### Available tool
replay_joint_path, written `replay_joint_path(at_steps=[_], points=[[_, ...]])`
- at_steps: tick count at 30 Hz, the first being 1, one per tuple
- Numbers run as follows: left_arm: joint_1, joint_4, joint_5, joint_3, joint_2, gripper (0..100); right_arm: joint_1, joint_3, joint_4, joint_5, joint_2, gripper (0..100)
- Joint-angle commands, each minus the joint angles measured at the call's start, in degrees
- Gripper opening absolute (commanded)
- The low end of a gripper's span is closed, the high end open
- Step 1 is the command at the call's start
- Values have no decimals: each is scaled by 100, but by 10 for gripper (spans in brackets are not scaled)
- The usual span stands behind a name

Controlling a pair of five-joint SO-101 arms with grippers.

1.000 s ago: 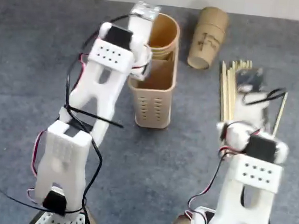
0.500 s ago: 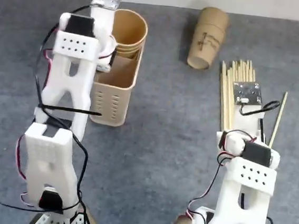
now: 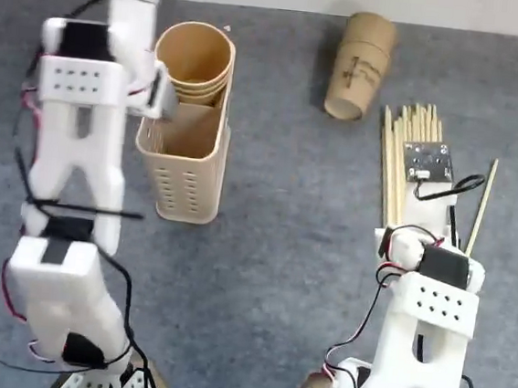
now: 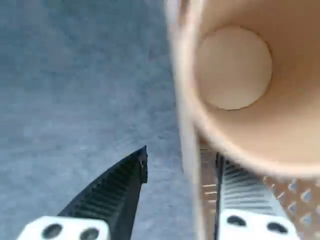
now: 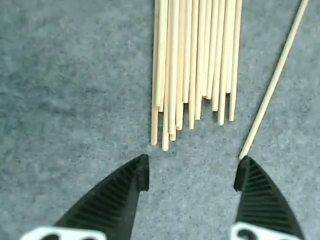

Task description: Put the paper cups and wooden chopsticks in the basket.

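Basket [image 3: 187,182] had slid leftward across the tabletop [image 3: 269,278] over the last second, carried along with the left arm, and now stood well apart from the goods left to collect. Left claw [image 4: 181,159] straddled the basket's side wall, one finger outside over the carpet, one inside, a gap showing on the outer side; released rather than clamped, by my reading, so the wall was likely hooked, not pinched. Right claw [image 5: 192,160] hung spread wide over the near ends of the chopsticks [image 5: 195,60], touching none, and had barely stirred. Meaning for the job: probably a repositioning, nothing newly loaded. Counts: one basket. One nested stack of paper cups [image 3: 194,55] standing upright in its far end, three rims showing. A second stack [image 3: 358,66] lying on its side on the tabletop, at least two cups, exact number unclear. Chopsticks: about fifteen in the flat bundle, overlaps make that unsure, plus one stray chopstick [image 5: 277,75] angled just beside it.
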Motion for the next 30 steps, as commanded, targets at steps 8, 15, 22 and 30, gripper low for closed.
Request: replay_joint_path(at_steps=[8, 15, 22, 30], points=[[-549, 18, -158, -163, -2580, 245, 40, -259, -48, 26, -171, 278], [-1262, 53, 70, 409, -3424, 245, 22, -2316, 127, 9, 1279, 278], [-1578, -1169, 193, 3705, -3556, 249, -690, -6519, 119, -941, 5077, 278], [-1921, -4088, 193, 7213, -4778, 249, -1358, -11820, 92, -1204, 9147, 278]])
